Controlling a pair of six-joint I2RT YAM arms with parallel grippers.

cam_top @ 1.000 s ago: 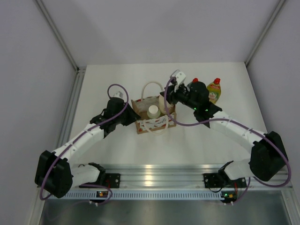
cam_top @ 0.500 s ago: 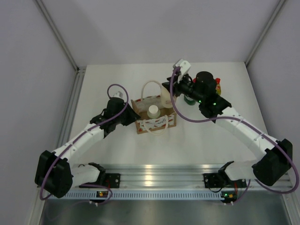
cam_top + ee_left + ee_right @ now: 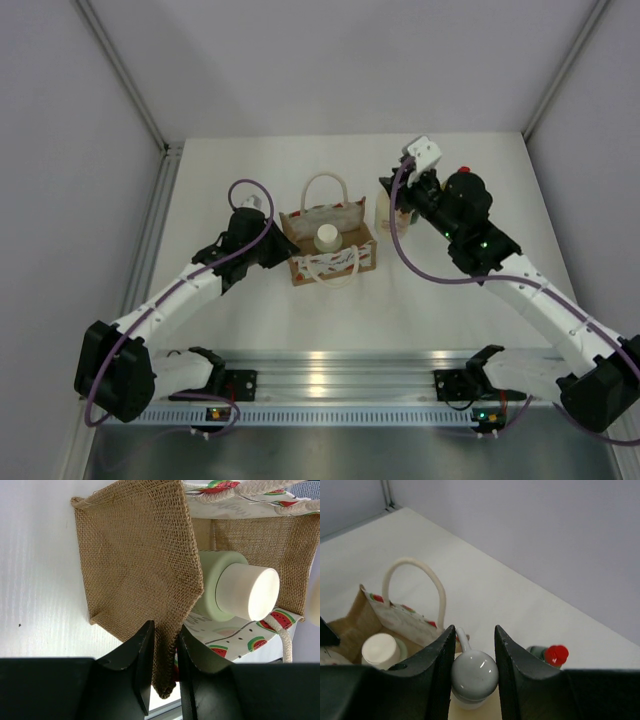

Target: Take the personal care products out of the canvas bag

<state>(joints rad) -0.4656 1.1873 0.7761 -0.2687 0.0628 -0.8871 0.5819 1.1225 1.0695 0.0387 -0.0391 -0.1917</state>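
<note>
Cream pump bottle [image 3: 474,676] is pinched by the right hand [image 3: 474,633], canvas bag [image 3: 135,555] wall by the left hand [image 3: 165,629]; counter [image 3: 430,292] placement is due next.

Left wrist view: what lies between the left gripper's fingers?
A burlap wall of the canvas bag, clamped by the left gripper; left wrist view shows it.

The canvas bag [image 3: 135,565] is tan burlap with a white band of red-and-green watermelon slices and cream rope handles [image 3: 411,561], inside it a pale green cylinder [image 3: 217,587] wears a cream-white cap [image 3: 248,593], and beside the bag the right gripper holds up a cream pump bottle [image 3: 384,212] with a glossy grey-white head [image 3: 474,674], and there stands a dark green bottle [image 3: 537,653] with a red cap [image 3: 555,655].
</note>
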